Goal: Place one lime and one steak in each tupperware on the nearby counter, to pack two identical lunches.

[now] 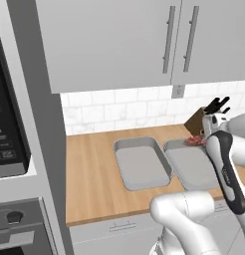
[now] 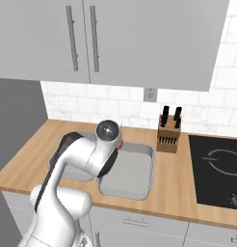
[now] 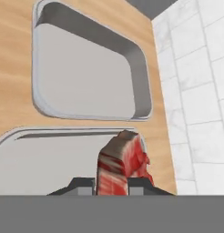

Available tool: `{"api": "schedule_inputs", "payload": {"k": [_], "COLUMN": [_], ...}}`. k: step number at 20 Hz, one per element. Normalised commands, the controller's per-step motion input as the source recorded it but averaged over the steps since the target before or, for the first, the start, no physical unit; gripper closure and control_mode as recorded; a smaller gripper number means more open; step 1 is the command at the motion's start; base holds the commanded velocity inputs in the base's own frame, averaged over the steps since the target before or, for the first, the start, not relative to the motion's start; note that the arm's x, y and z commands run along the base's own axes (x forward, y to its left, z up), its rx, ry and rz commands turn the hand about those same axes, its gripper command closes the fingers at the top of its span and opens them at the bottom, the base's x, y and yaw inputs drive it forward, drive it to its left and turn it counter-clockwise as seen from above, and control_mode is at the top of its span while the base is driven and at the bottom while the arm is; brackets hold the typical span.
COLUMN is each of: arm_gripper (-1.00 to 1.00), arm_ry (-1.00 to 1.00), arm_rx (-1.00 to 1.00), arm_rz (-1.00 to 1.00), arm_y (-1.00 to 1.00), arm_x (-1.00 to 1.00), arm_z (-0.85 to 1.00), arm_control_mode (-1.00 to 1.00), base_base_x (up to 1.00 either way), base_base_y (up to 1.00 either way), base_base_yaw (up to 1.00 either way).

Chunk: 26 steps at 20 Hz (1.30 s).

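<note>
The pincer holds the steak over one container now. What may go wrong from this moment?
1. The steak hangs near the back corner of the nearer tupperware, close to its rim; released here, it may land on the rim or on the counter.
2. The pincer seems to grip only the steak's lower end, so it might slip early.
3. The knife block stands close beside this container; a wide swing could hit it.

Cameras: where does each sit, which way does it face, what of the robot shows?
Left base: behind-left, looking down over counter; arm lower right.
Right base: behind-right, same counter; arm lower left.
Hand: along gripper, shut on steak, over a tupperware.
Shared: both tupperwares; knife block in both base views.
</note>
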Motion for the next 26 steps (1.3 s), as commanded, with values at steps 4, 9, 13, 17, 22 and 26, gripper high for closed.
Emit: {"api": "schedule_inputs", "payload": {"k": [4, 9, 13, 17, 22, 26], "arm_gripper": [1.00, 1.00, 1.00, 1.00, -1.00, -1.00], "arm_ry": [0.00, 0.00, 0.00, 0.08, 0.13, 0.06], "arm_rx": [-0.03, 0.00, 0.00, 0.00, 0.00, 0.00], "arm_rz": [-0.20, -0.03, 0.06, 0.05, 0.03, 0.06], "arm_y": [-0.84, -0.34, -0.04, -0.16, -0.28, -0.27], "arm_x": [0.25, 0.52, 0.73, 0.51, 0.43, 0.47], "arm_z": [-0.42, -0.40, -0.41, -0.34, -0.30, -0.26], "arm_control_mode": [-1.00, -1.00, -1.00, -1.00, -1.00, -1.00], "base_base_x": [0.00, 0.00, 0.00, 0.00, 0.00, 0.00], "base_base_y": [0.00, 0.00, 0.00, 0.00, 0.00, 0.00], "base_base_yaw": [0.00, 0.00, 0.00, 0.00, 0.00, 0.00]}}
